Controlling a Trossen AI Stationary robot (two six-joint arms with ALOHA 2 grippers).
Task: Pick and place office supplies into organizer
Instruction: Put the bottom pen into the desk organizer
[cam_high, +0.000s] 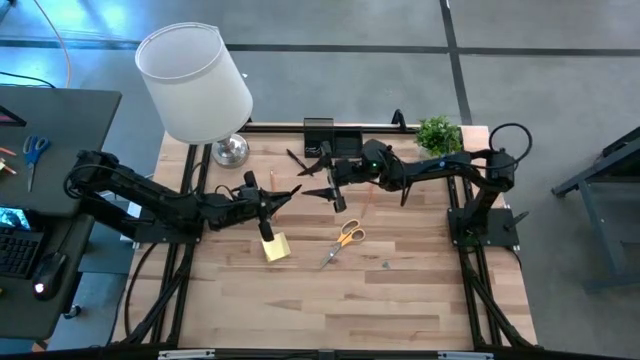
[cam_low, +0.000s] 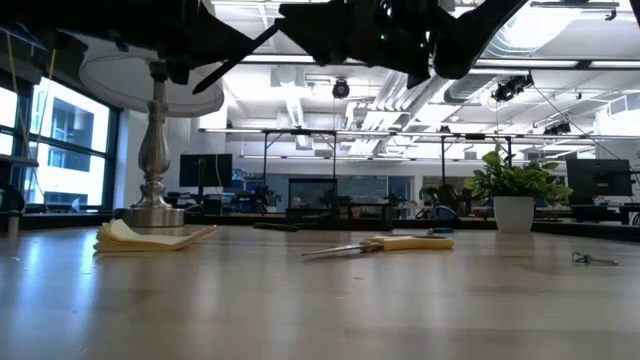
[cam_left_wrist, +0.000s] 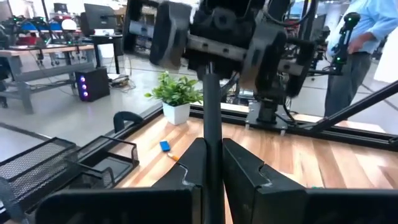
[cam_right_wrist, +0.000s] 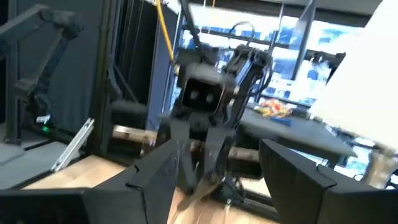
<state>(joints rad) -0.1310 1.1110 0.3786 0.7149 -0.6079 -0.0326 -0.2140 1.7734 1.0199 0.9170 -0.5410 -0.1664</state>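
- Left gripper (cam_high: 283, 195): fingers (cam_left_wrist: 186, 177) pinched on a thin black pen (cam_left_wrist: 212, 124), held off the table.
- Right gripper (cam_high: 318, 178): fingers spread, nothing held, facing the left gripper closely.
- Organizer (cam_high: 333, 136): located just behind the right gripper, which is judged nearer.
- Pen's long axis: pointed toward the right gripper.

One tabletop (cam_high: 400, 300) carries the things. Two dark arms reach over it, each ending in one claw: the left claw (cam_high: 292, 192) and the right claw (cam_high: 318, 178). There is one black organizer (cam_high: 333, 137) at the far edge, one lamp (cam_high: 196, 85) at far left, and one potted plant (cam_high: 438, 134) at far right. One yellow sticky-note pad (cam_high: 276, 247) and one pair of orange-handled scissors (cam_high: 344, 240) lie near the middle. One blue eraser (cam_left_wrist: 165, 146) shows by the plant. One black pen (cam_left_wrist: 212, 140) stands in the left claw's closed fingers.
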